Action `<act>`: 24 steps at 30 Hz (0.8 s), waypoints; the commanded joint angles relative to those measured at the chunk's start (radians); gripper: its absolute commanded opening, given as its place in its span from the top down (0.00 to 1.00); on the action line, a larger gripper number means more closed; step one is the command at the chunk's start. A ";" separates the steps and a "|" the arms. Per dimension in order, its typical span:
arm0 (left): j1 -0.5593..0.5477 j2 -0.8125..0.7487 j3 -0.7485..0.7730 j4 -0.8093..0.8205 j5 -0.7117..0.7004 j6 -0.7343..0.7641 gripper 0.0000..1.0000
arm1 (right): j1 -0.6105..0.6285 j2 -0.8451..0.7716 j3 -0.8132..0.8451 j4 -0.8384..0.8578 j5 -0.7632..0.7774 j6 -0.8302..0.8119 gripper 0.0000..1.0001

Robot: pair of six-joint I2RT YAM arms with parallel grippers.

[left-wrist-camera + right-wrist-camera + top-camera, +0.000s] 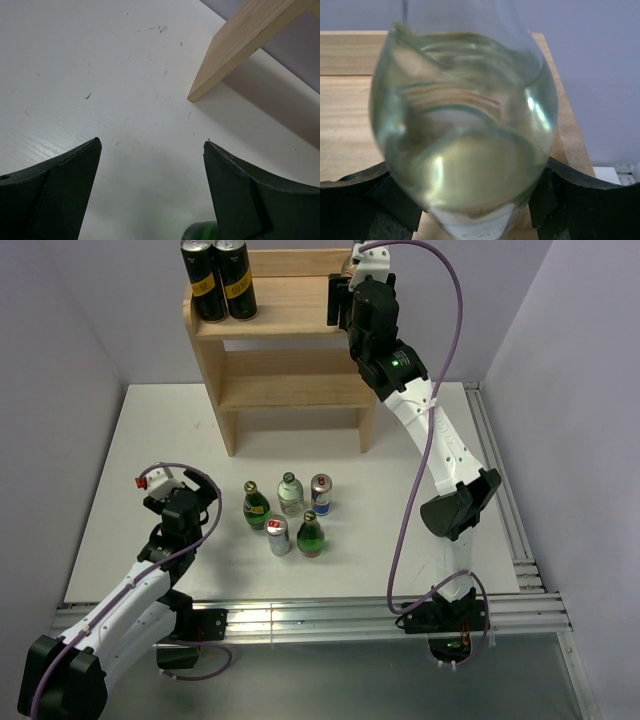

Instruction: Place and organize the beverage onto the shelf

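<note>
The pale wood shelf stands at the back of the table. Two black-and-yellow cans stand at the left of its top tier. My right gripper is at the right end of the top tier, shut on a clear glass bottle of pale liquid with a white label. The wooden top lies behind the bottle, which is mostly hidden in the top view. My left gripper is open and empty, low over the table, left of the drinks. In the left wrist view only white table lies between its fingers.
On the table in front of the shelf stand two green bottles, a clear bottle and two cans. The shelf's side panel foot and a green bottle's edge show in the left wrist view.
</note>
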 commanded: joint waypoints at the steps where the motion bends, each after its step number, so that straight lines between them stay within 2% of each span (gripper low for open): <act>1: -0.003 0.008 0.046 0.027 0.008 0.012 0.10 | -0.026 0.021 0.044 0.113 -0.014 0.020 0.96; 11: -0.003 0.014 0.051 0.024 0.000 0.012 0.10 | -0.029 0.041 -0.030 0.165 0.024 0.028 0.63; 14: -0.003 0.017 0.051 0.023 0.002 0.011 0.10 | -0.029 0.028 -0.059 0.190 0.059 0.008 0.59; 16: -0.003 0.014 0.051 0.024 0.002 0.011 0.10 | -0.029 0.031 -0.064 0.202 0.086 -0.010 0.51; 17: -0.002 0.012 0.051 0.024 0.002 0.011 0.10 | -0.028 0.031 -0.068 0.208 0.113 -0.018 0.43; 19: -0.003 0.014 0.051 0.023 -0.001 0.011 0.10 | -0.029 0.028 -0.087 0.231 0.129 -0.035 0.34; 24: -0.003 0.015 0.052 0.018 -0.004 0.009 0.10 | -0.029 0.024 -0.102 0.239 0.147 -0.043 0.24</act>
